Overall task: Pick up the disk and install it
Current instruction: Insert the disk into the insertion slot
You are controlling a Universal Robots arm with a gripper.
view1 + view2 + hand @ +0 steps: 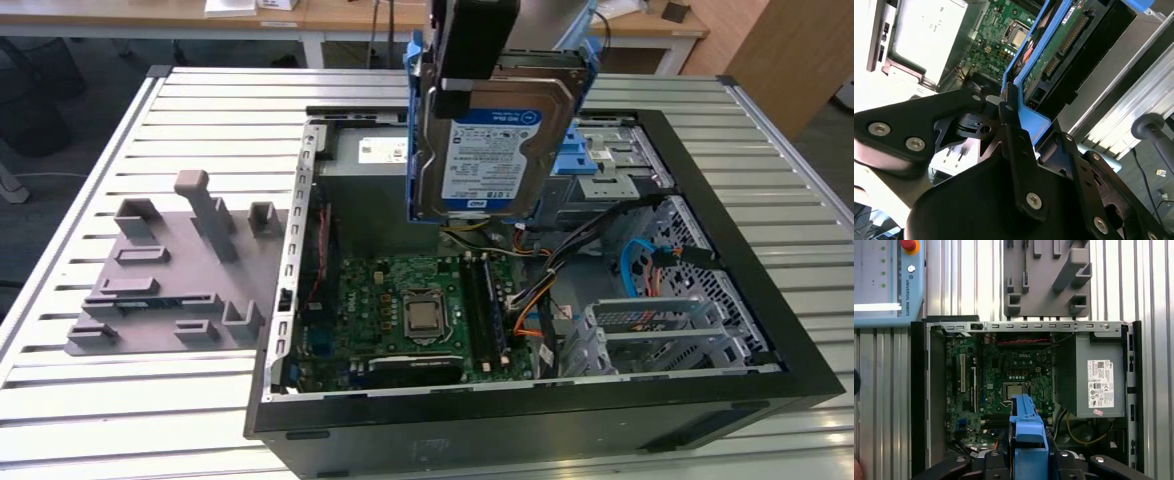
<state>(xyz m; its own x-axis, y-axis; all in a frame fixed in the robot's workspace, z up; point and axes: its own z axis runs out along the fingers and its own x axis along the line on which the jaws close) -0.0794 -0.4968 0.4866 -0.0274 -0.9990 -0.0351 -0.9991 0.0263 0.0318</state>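
Note:
The disk (497,145), a silver hard drive with a white-and-blue label and blue side rails, hangs upright above the back of the open computer case (747,330). My gripper (470,80) is shut on its upper edge from above. In the second wrist view one black finger (1010,125) presses the blue rail (1026,117), and the disk's green circuit board (1056,52) extends beyond it. In the first wrist view the blue rail (1027,432) stands between the gripper's links, over the motherboard (1014,375).
A grey power supply box (1089,375) with a white sticker fills one side of the case. A blue drive-bay latch (597,160) and drive cages (654,340) sit on the exterior view's right. A grey fixture plate (167,275) lies on the slatted table. A teach pendant (884,280) rests nearby.

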